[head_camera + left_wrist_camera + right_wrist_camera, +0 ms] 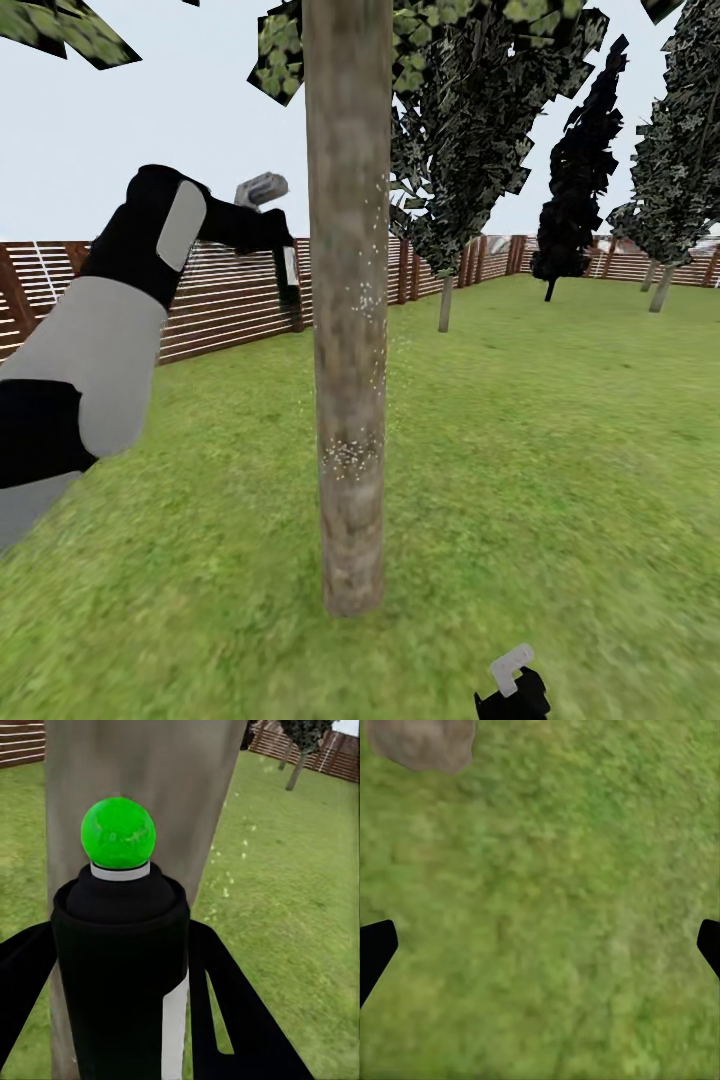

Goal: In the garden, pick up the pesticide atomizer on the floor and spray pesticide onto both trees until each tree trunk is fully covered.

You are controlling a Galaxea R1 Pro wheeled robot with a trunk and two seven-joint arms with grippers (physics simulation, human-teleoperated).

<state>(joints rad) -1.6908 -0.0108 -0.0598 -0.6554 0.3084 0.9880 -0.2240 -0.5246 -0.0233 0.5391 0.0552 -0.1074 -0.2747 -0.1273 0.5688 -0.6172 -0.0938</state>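
A thick grey-brown tree trunk rises in the middle of the head view, just ahead of me. White pesticide specks dot its bark low down and at mid height. My left arm is raised to the left of the trunk. Its gripper is shut on the pesticide atomizer, a dark bottle held close beside the bark. In the left wrist view the atomizer stands between both black fingers, its green dot against the trunk. My right gripper hangs low and open over the grass.
A brown slatted fence rings the lawn behind the trunk. Narrow dark cypress-like trees stand at the back right, another close behind the trunk. Open lawn spreads to the right. The trunk's base shows near my right gripper.
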